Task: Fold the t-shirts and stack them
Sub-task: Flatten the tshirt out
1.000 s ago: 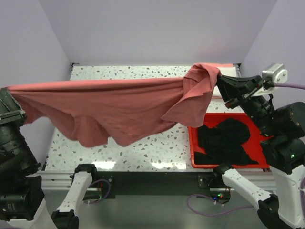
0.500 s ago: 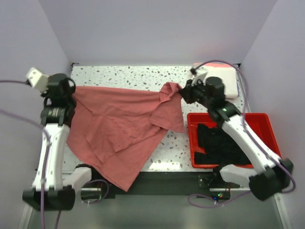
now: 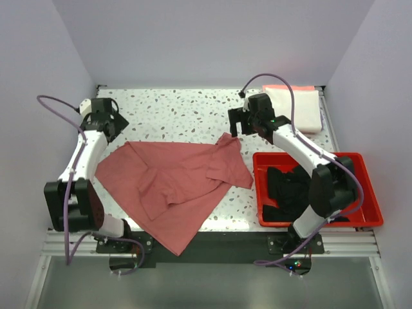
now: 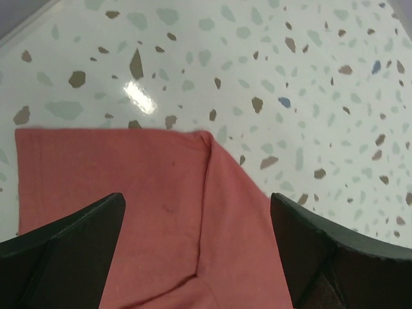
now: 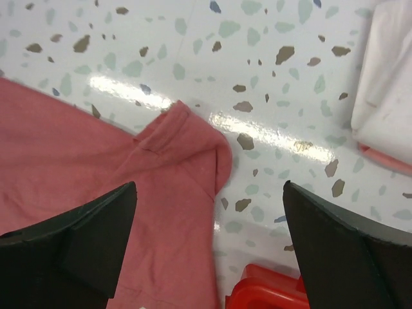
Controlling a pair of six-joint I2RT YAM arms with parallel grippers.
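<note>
White terrazzo table w/ grey, brown & bluish flecks. Behind table: plain lilac back wall. Left of table: left wall, right of it: right wall, same lilac. Along table's near edge: aluminium rail. Below that, dull grey surface. Bright light glare on tabletop

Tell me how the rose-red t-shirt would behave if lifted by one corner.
Probably floppy: the rose-red t-shirt lies creased with one part folded over itself, so it would likely hang and drape. It looks thin, so likely light. Pushed, it would probably bunch rather than slide whole; its near corner droops over the table edge.
</note>
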